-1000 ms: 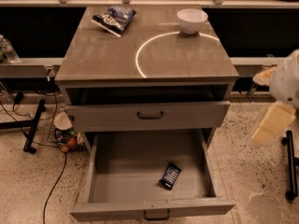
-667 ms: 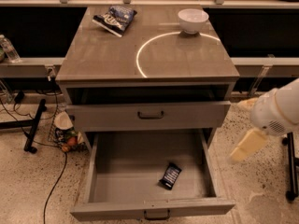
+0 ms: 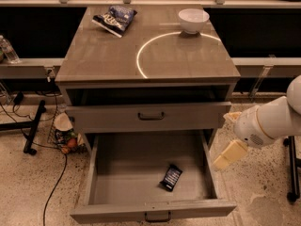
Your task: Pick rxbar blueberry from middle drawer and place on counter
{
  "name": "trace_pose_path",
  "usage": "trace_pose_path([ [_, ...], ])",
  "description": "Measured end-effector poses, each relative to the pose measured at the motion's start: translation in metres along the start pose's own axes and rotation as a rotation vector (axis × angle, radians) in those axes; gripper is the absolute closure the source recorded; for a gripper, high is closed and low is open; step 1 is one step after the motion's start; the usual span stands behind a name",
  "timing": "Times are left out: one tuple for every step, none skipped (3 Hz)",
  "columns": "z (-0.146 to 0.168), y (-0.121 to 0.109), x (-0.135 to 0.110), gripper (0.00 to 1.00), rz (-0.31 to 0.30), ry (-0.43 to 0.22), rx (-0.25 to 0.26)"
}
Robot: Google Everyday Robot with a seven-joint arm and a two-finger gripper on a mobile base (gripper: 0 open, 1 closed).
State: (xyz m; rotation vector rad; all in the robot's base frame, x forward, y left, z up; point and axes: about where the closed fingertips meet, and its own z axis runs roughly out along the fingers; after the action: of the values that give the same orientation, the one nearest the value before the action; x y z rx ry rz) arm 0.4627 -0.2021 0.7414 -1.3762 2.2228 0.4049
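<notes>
One bar (image 3: 171,177) lies in the single open drawer (image 3: 117,210). The gripper (image 3: 228,154) hangs right of the drawer, and it is spread.

A crinkled snack bag (image 3: 114,19) lies well left of the white bowl (image 3: 193,20); a water bottle (image 3: 8,51) stands farther left.

You have one view only. It looks down from high in front of the cabinet, facing its drawer side. It stands close: the counter (image 3: 103,55) fills the far half and the open middle drawer (image 3: 131,185) reaches the near edge. The gripper (image 3: 226,138) shows at the right, beside that drawer, fingers apart.
</notes>
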Motion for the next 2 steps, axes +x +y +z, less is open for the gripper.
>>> trace_pose_path([
  [0.027,0.009,0.002,0.0,0.083,-0.039,-0.038],
  [0.071,0.013,0.008,0.0,0.183,-0.085,-0.053],
])
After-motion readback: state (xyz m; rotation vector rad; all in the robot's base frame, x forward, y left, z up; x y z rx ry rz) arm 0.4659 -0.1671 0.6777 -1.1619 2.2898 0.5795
